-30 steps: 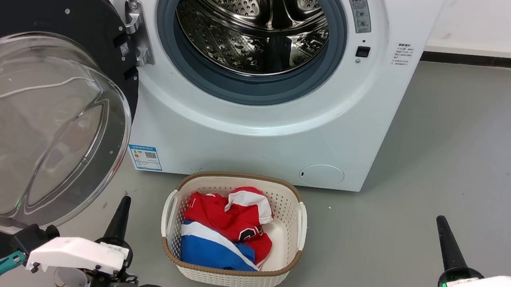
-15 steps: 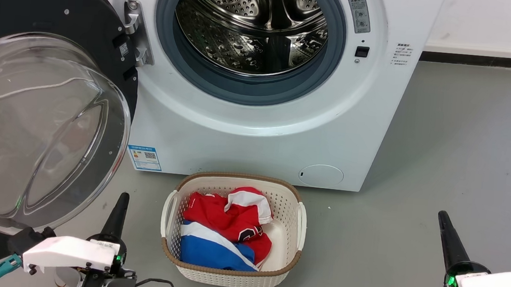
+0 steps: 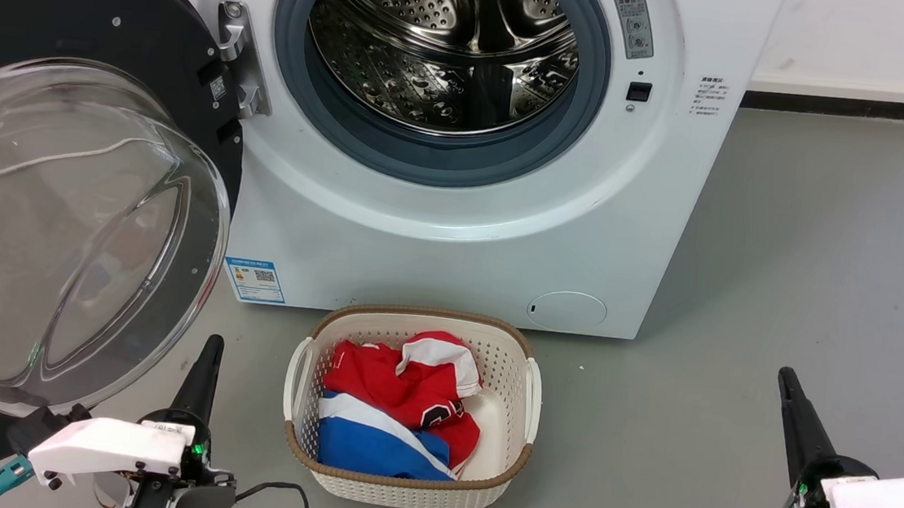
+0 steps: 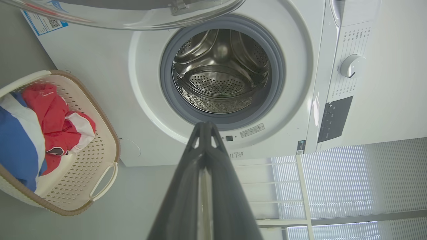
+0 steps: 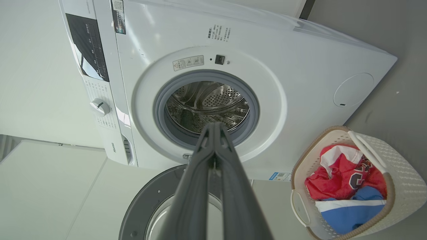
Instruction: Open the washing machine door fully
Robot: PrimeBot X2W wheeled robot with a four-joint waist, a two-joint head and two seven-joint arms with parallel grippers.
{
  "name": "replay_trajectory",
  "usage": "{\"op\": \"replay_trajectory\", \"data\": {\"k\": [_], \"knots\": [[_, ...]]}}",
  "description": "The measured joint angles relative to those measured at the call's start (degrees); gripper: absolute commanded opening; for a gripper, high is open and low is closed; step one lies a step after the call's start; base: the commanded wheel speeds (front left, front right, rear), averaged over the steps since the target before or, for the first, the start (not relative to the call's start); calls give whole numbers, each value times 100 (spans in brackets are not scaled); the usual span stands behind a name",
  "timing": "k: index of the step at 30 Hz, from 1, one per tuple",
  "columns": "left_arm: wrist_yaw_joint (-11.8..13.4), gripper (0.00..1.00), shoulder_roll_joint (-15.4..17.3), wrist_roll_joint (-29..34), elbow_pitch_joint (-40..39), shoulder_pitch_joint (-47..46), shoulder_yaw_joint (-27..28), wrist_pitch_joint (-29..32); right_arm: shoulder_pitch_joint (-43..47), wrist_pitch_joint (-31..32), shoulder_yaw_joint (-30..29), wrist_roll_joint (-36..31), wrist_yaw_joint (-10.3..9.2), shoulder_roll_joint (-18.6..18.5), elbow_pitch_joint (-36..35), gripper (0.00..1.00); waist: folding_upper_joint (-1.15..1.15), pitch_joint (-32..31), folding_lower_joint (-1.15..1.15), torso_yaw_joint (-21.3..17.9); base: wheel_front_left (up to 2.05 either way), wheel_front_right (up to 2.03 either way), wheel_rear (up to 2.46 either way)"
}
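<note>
The white washing machine (image 3: pixel 453 246) stands ahead with its steel drum (image 3: pixel 445 49) exposed inside the grey rubber ring. The washing machine door (image 3: pixel 69 229), a black disc with a bulging clear glass bowl, hangs swung out to the left on its hinge (image 3: pixel 236 55); its glass edge (image 4: pixel 133 16) and dark rim (image 5: pixel 150 200) show in the wrist views. My left gripper (image 3: pixel 212 345) is shut and empty, low at the left just below the door's glass. My right gripper (image 3: pixel 785 376) is shut and empty at the lower right, far from the door. Both point at the drum (image 4: pixel 220 76) (image 5: pixel 206 103).
A cream laundry basket (image 3: pixel 526 391) with red, white and blue clothes (image 3: pixel 398 405) sits on the grey floor right before the machine, between my arms. A blue label (image 3: pixel 255 279) and a round flap (image 3: pixel 567 310) are low on the front. Open floor (image 3: pixel 812 253) lies to the right.
Both grippers have barely moved. The door, the machine and the basket stand as before.
</note>
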Motion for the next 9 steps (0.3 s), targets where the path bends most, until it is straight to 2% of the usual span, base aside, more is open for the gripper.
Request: {"op": "replay_trajectory", "data": {"k": [9], "knots": [[-53, 0, -69, -379, -20, -13, 109, 101, -90, 58, -35, 435, 0, 2, 64, 0, 0, -3, 0, -8, 0, 0, 0]]}}
